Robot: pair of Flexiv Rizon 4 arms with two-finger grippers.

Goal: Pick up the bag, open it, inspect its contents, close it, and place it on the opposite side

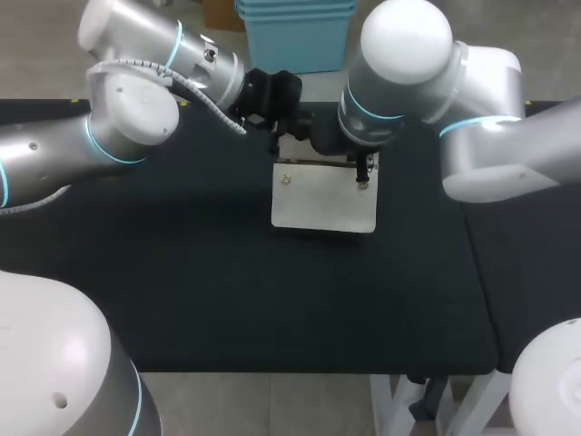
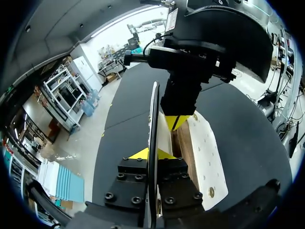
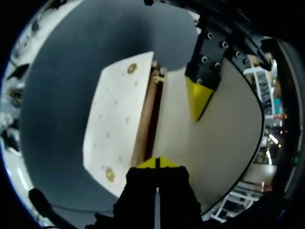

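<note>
Two lips of the white bag (image 1: pixel 324 200), at the far middle of the counter (image 1: pixel 182 291), are each pinched. The left end effector (image 2: pixel 147 155) clamps one and the right end effector (image 3: pixel 157 163) the other, apparently to spread the mouth for inspection.

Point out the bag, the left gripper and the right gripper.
bag (image 1: pixel 324 202): head view, middle of its pale flat side.
left gripper (image 2: pixel 153 154): left wrist view, midway between its yellow tips, at the bag's thin edge.
right gripper (image 3: pixel 157 163): right wrist view, midway between its yellow tips.
</note>
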